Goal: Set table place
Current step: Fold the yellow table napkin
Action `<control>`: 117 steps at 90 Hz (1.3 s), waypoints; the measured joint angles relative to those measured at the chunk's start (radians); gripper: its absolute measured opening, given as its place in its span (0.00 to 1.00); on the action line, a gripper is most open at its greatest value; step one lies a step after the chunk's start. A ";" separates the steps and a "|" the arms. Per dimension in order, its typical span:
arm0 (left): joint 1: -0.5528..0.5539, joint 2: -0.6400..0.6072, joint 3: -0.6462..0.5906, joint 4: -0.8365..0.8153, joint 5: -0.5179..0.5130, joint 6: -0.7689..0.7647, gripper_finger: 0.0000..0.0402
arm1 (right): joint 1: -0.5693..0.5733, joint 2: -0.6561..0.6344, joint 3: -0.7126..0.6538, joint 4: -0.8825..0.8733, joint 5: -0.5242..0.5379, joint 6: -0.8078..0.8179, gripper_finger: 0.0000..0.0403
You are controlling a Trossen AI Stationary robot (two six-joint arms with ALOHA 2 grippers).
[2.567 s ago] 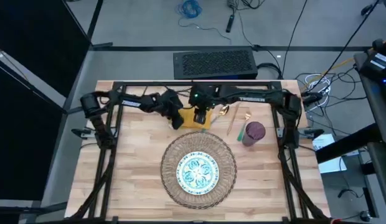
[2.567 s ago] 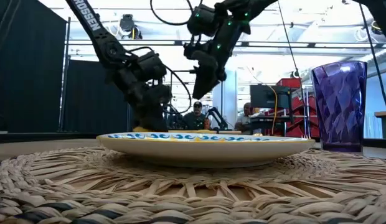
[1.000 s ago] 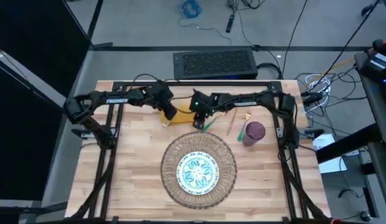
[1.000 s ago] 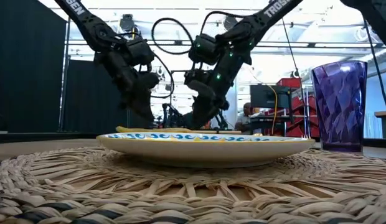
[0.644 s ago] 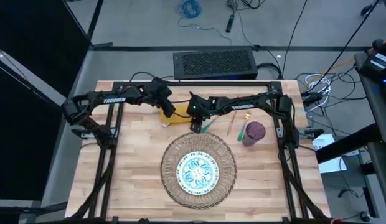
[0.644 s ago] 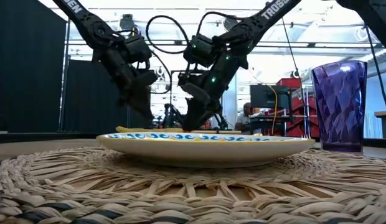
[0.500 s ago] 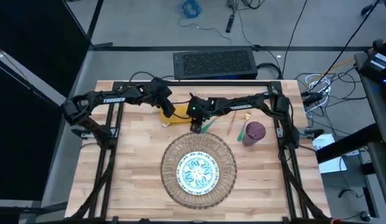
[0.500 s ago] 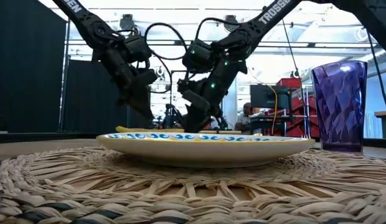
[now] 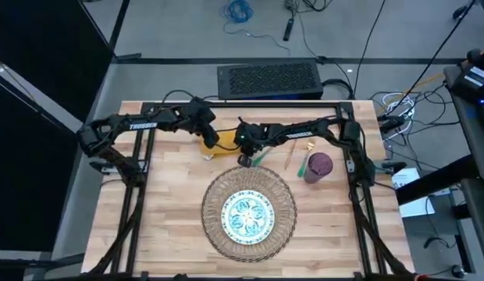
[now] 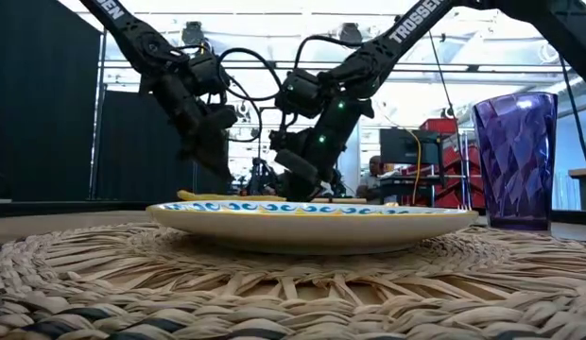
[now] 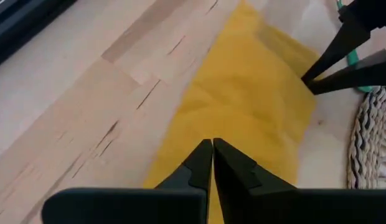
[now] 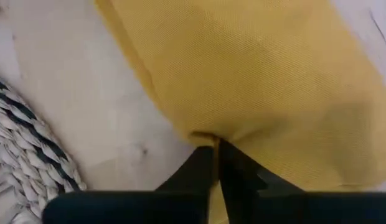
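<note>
The mustard-yellow napkin [image 9: 225, 145] lies flat on the light wood table [image 9: 164, 203], just beyond the round woven mat [image 9: 285, 204], which carries the blue-green plate [image 9: 246, 216]. My left gripper [image 9: 208, 147] is shut above the napkin's left end [image 11: 199, 124]. My right gripper [image 9: 243, 159] is shut at its right end and shows in the left wrist view too [image 11: 307, 79]. The purple cup [image 9: 318, 166] stands to the right, with gold cutlery [image 9: 291, 152] beside it. My left gripper has its shut fingertips [image 11: 213, 149] above the napkin's left end, slanting down from above. The napkin lies on the table. My right gripper pinches the napkin's edge [image 12: 202, 135] on the mat's side, near its right end, between its two fingers. They slant down from the table's right. The cloth puckers at the fingertips, and the rest lies flat on the table.
A green-handled piece [image 9: 303, 165] lies beside the cup, and another [image 9: 260, 159] lies close to my right gripper. The table's black frame [image 9: 242, 105] runs along the far edge. Bare wood lies to the left of the mat [image 9: 164, 218]. People sit in the room behind [image 10: 373, 175].
My right gripper has come down and a little toward the table's left and near edge, onto the napkin's right end. The napkin has shifted toward the table's left.
</note>
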 joint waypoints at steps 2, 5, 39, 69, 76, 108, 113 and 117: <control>0.000 0.000 0.000 0.000 0.000 0.000 0.00 | 0.000 0.000 0.004 -0.010 -0.002 0.000 0.01; 0.000 0.000 0.000 0.000 0.000 0.000 0.00 | 0.002 0.000 0.011 -0.021 -0.004 0.000 0.01; 0.000 0.000 0.000 -0.001 0.003 0.005 0.00 | 0.009 0.000 0.161 -0.188 -0.005 -0.057 0.00; -0.003 0.000 0.000 -0.011 0.042 0.007 0.00 | 0.009 0.000 0.273 -0.327 0.071 -0.090 0.00; -0.003 0.000 0.000 -0.013 0.043 0.023 0.00 | 0.009 0.000 0.305 -0.368 0.108 -0.097 0.00; -0.010 0.000 0.000 -0.026 0.044 0.032 0.00 | 0.009 -0.001 0.360 -0.460 0.152 -0.109 0.00; -0.018 0.000 0.000 -0.026 0.044 0.031 0.00 | 0.008 -0.001 0.360 -0.470 0.152 -0.108 0.00; -0.028 0.000 0.000 -0.026 0.051 0.030 0.00 | 0.007 -0.001 0.360 -0.475 0.152 -0.106 0.00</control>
